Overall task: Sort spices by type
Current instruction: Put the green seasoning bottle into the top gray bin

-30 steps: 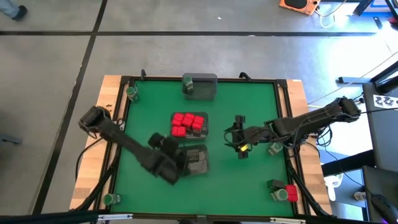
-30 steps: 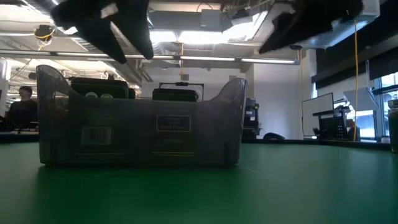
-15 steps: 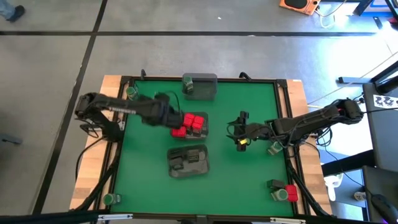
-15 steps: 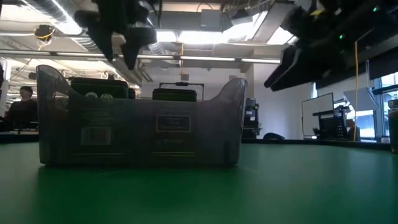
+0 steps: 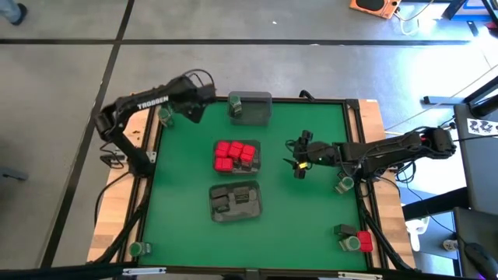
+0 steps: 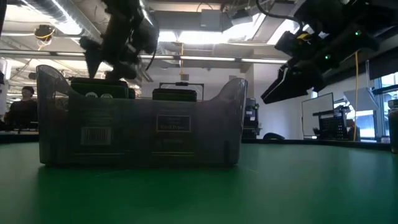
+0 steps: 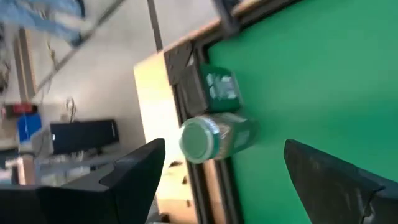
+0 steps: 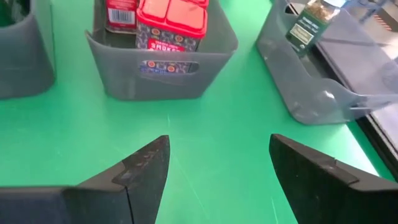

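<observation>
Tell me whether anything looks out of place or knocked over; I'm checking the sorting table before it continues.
One small green-lidded jar stands upright at the table's far left corner, against the black frame, between the open left pincer's fingers. Loose spices also sit at the right edge: another green-lidded jar, and a red box near the corner.

Three clear trays (image 5: 257, 110) sit on the green table (image 5: 311, 210) — a person (image 6: 25, 99), perhaps seated, beyond.

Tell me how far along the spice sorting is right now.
Mostly done: red boxes fill the middle tray, dark blocks the near tray, one green-lidded jar the far tray. In hand: nothing; the open left gripper faces a corner jar. The right gripper hovers open. Left: jars near the edges and a red and dark pair.
</observation>
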Robot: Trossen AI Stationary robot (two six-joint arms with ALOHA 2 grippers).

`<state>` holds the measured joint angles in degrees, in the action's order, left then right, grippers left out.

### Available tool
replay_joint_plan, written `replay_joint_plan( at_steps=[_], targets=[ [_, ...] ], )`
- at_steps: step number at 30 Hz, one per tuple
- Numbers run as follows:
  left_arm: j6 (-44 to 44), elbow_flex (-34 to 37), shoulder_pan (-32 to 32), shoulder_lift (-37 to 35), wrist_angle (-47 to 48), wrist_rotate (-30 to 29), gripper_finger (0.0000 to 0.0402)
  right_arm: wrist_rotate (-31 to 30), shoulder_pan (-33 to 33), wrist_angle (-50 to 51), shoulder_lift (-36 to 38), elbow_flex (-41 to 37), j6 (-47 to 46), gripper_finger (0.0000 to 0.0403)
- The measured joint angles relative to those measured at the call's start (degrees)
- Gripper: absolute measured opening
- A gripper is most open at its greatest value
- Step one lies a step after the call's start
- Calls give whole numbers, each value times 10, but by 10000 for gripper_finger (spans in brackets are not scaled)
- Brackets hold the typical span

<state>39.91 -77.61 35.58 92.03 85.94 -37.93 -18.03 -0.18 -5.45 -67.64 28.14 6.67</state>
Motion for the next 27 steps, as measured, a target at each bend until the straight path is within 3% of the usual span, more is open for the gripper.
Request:
replay_joint_plan(
  at_steps=[6, 27],
  targets=[
    [-28, 33, 69, 0, -9, 57, 326, 42, -26, -23, -1, -9, 13, 276],
    [-65, 111, 155, 23, -93, 57, 326, 68, -33, -39, -2, -9, 18, 276]
  ],
)
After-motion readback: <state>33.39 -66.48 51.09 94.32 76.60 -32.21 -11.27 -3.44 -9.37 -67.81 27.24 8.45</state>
